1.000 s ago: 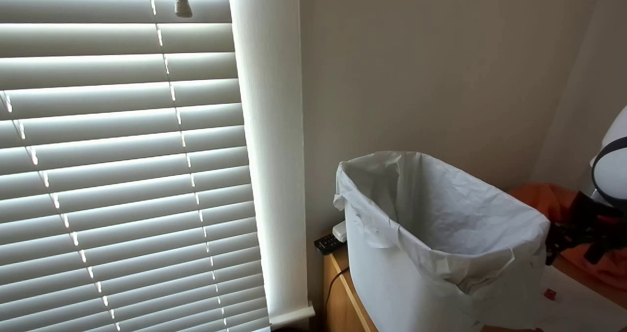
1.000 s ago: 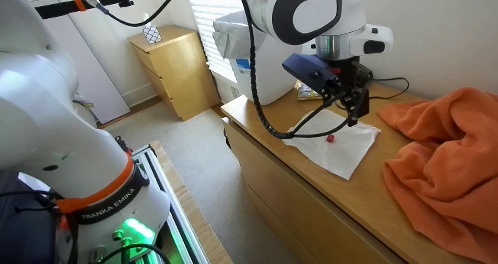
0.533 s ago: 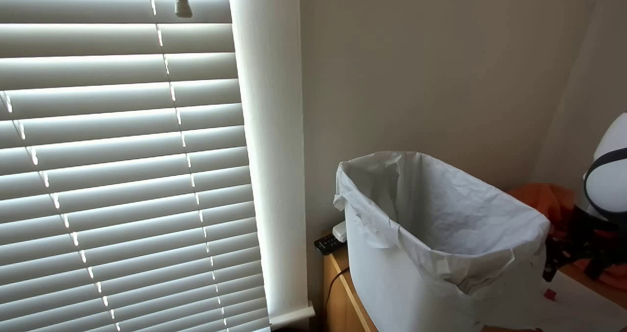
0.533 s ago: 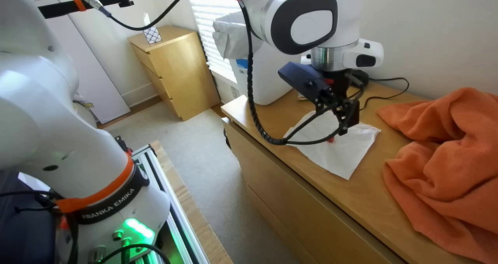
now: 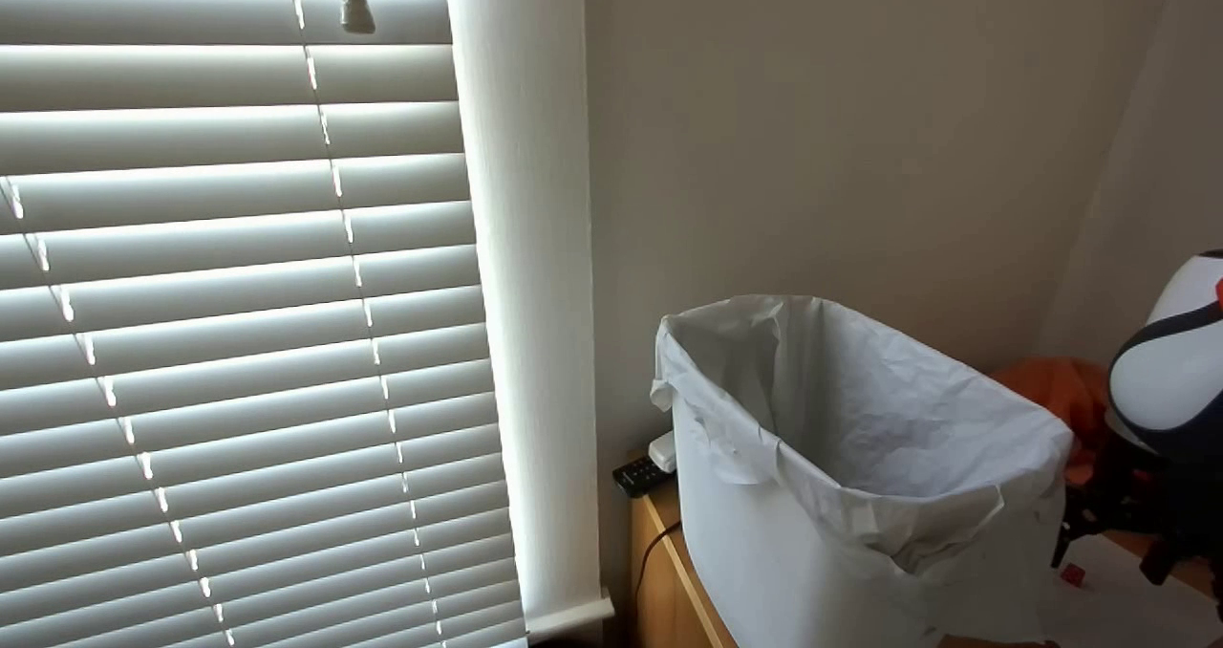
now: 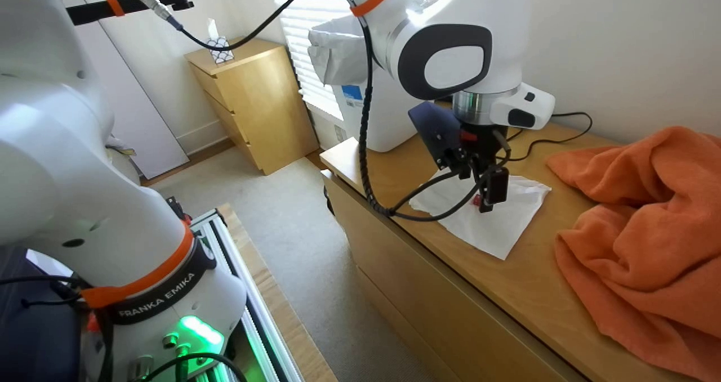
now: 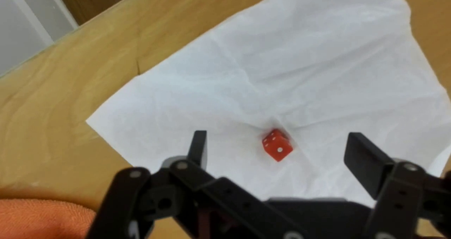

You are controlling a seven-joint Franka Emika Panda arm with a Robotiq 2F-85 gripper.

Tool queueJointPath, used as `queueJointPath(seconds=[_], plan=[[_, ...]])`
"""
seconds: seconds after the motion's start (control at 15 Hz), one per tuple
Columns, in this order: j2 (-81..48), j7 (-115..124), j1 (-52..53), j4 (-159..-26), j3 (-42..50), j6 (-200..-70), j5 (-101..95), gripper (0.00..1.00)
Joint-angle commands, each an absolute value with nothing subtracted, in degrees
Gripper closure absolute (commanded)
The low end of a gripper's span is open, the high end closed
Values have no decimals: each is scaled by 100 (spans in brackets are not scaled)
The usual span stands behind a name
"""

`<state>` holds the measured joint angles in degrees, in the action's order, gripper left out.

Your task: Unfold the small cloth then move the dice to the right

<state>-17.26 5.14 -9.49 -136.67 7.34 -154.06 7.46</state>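
A small red die (image 7: 277, 146) with white dots sits on a thin white sheet (image 7: 334, 66) that lies spread out with creases. The die also shows in both exterior views (image 5: 1072, 574) (image 6: 476, 200), partly behind a finger in one of them. The orange cloth (image 6: 648, 258) lies bunched and wrinkled on the dresser top; a corner shows in the wrist view (image 7: 42, 218). My gripper (image 7: 277, 142) is open and empty, its fingers on either side of the die in the wrist view, with wide gaps. In the exterior views the gripper (image 5: 1107, 564) (image 6: 477, 193) hangs low over the sheet.
A tall white bin (image 5: 793, 552) with a white liner stands on the dresser beside the sheet. A black cable (image 6: 541, 143) lies near the wall behind. The dresser's front edge (image 6: 450, 269) runs close to the sheet. A remote (image 5: 638, 477) lies behind the bin.
My gripper has moved down, closer to the die and sheet, and slightly toward the dresser's front edge. It remains open. The die, the sheet and the orange cloth have not moved.
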Motion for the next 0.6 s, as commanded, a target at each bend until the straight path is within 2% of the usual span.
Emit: queueJointPath(seconds=[0.0,0.07,0.2,0.47,0.53], plan=[[-1909,622,-1030,-13559,652,-15629,1204,1],[-1934,614,-1035,-13541,652,-15654,1269,20],[-1965,605,-1047,-13513,648,-15673,1369,30],[-2026,607,-1042,-13459,653,-15660,1461,63],[-2037,589,-1055,-13447,637,-15648,1493,38]])
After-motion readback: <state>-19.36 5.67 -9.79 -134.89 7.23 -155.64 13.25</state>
